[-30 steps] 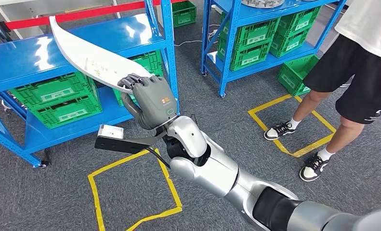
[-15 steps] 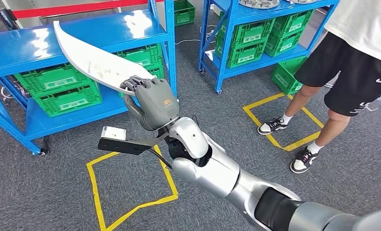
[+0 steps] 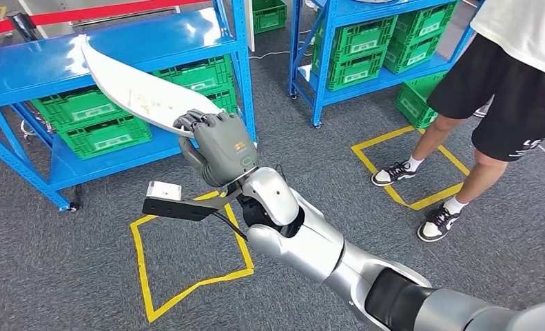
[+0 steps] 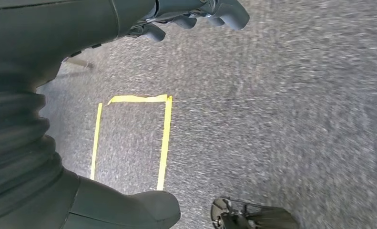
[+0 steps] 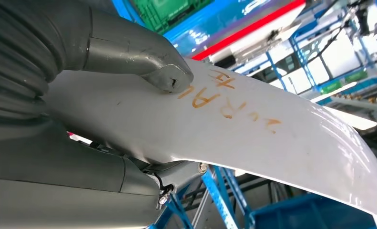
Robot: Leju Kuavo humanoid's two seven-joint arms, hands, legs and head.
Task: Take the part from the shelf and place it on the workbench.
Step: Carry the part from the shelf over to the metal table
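The part, a long, white, curved panel tapering to a point, was held at its broad end by the right hand, whose fingers curled over the upper face while the thumb pressed the surface beside orange handwriting. From that grip the long axis ran up and away from the hand, the pointed tip lying farthest from it, over the top deck of the blue shelf, and tilted so that the tip stood higher than the gripped end. Whether the tip touched the deck could not be told. As a judgement, the pick was done: the panel hung in the hand rather than resting flat on the shelf. The carry and the placing remained, and no workbench was visible. The left hand hung low over the grey carpet, fingers loosely curled and holding nothing. Beyond the hand lay green crates on the lower deck, a yellow taped square below the arm, and a person standing well to its right.
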